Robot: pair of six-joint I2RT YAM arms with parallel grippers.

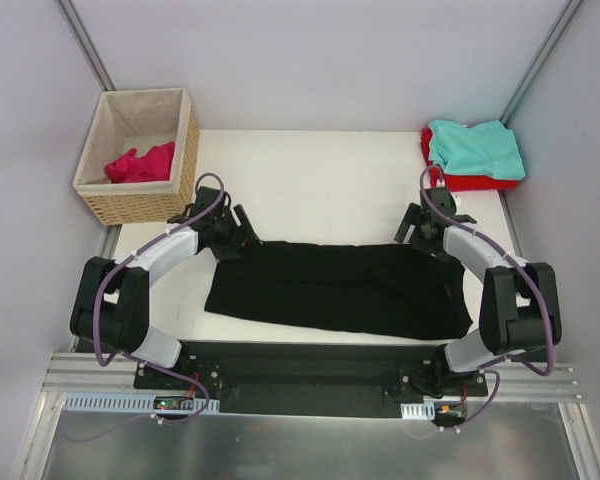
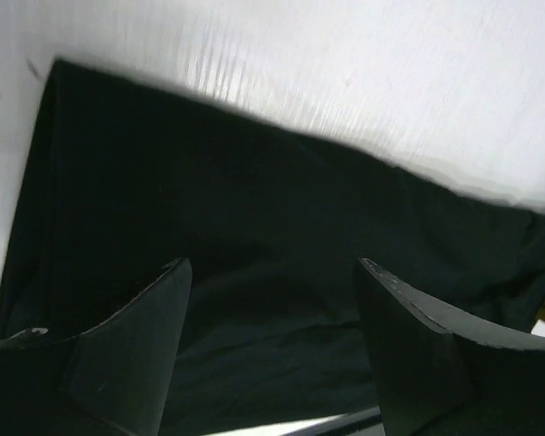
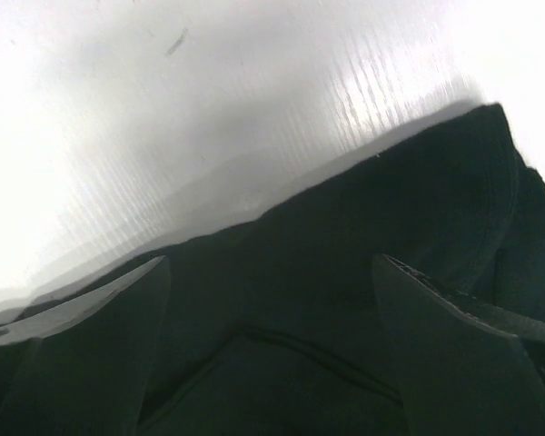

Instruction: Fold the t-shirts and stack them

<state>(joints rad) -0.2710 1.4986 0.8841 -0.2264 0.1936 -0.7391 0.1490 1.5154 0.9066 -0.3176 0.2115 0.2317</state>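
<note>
The large black t-shirt (image 1: 340, 287) lies as a wide folded band across the near half of the table. My left gripper (image 1: 242, 232) hovers over its far left corner, jaws open with nothing between them, black cloth (image 2: 254, 236) below. My right gripper (image 1: 416, 228) hovers over its far right corner, jaws open and empty above the cloth (image 3: 363, 300). The teal t-shirt (image 1: 475, 148) lies folded on the red t-shirt (image 1: 480, 182) at the far right corner. The magenta-pink t-shirt (image 1: 140, 163) lies crumpled in the basket.
The woven wicker basket (image 1: 140, 205) with beige lining stands at the far left. The white table (image 1: 310, 180) shows between the basket and the folded stack. Grey walls close the sides and back.
</note>
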